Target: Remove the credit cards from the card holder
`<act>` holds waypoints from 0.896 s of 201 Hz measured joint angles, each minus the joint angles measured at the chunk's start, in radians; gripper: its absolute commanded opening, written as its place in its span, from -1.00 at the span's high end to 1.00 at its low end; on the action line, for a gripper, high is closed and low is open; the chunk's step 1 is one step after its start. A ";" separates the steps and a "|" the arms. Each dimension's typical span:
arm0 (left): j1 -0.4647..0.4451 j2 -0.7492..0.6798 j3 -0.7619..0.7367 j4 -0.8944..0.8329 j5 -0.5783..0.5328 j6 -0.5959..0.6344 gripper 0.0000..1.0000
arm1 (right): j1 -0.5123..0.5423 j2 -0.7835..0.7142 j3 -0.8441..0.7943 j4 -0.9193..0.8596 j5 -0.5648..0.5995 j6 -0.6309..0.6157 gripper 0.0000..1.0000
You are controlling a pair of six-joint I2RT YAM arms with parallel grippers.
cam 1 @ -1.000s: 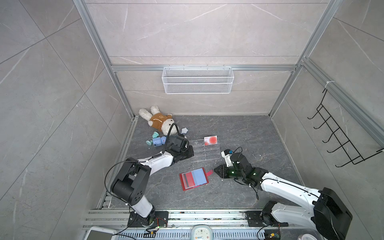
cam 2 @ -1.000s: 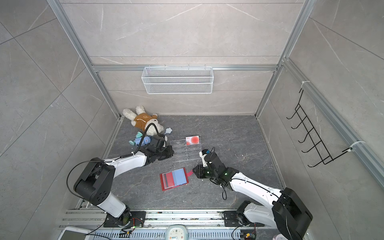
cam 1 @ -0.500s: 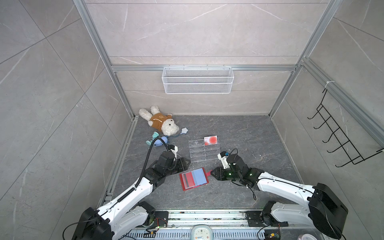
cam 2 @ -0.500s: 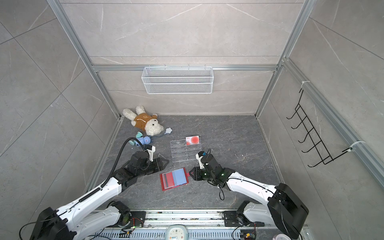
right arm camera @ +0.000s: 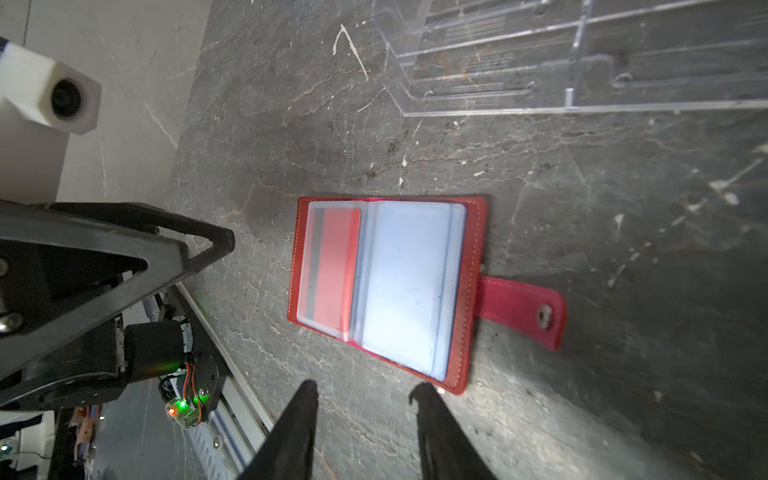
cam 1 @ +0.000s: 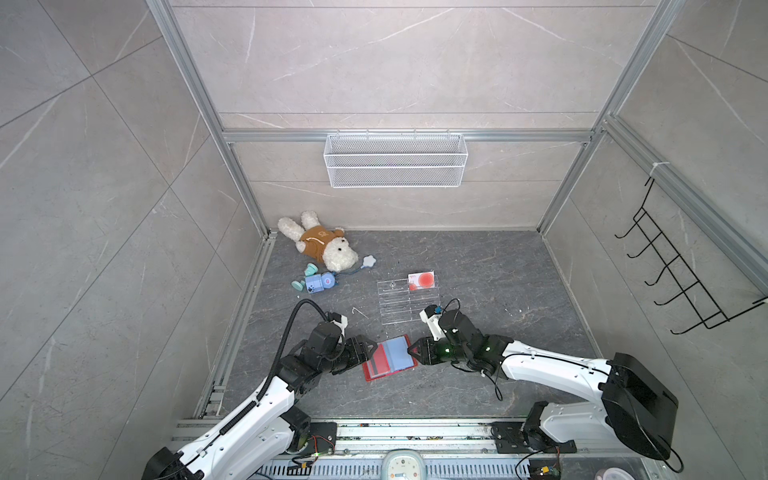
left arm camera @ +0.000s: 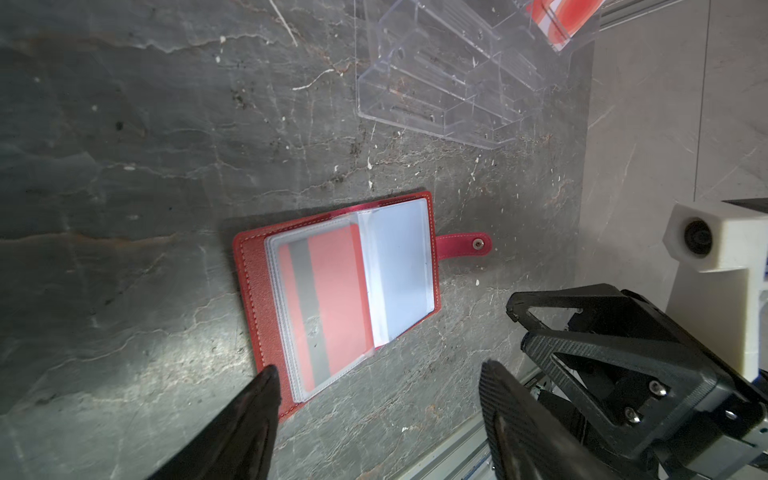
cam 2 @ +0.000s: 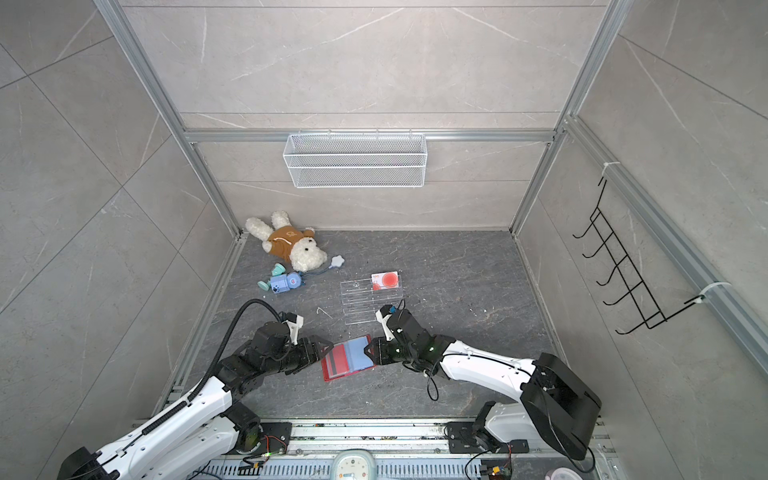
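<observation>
The red card holder (cam 1: 371,371) (cam 2: 330,373) lies open on the dark floor, snap strap (right arm camera: 519,309) pointing away from its spine. A red credit card (left arm camera: 336,286) (right arm camera: 338,262) with a grey stripe sits in its left clear sleeve; the right sleeves (right arm camera: 407,282) look pale blue. Another credit card (cam 1: 422,280) (cam 2: 386,280) stands in the clear acrylic stand. My left gripper (cam 1: 371,351) (left arm camera: 378,370) is open wide at the holder's left edge. My right gripper (cam 1: 412,354) (right arm camera: 365,386) is open at its right edge, nothing between its fingers.
The clear acrylic stand (cam 1: 405,307) sits just behind the holder. A plush dog (cam 1: 320,245) and a blue toy (cam 1: 318,282) lie at the back left. A wire basket (cam 1: 395,166) hangs on the back wall, a black hook rack (cam 1: 681,274) on the right wall.
My left arm has swung from beside the acrylic stand down to the holder's left edge, and its gripper has opened. The right gripper has edged in toward the holder's right side.
</observation>
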 measured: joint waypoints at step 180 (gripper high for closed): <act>0.000 0.014 -0.265 0.270 0.035 -0.208 0.30 | 0.032 0.257 0.040 0.147 -0.007 0.037 0.58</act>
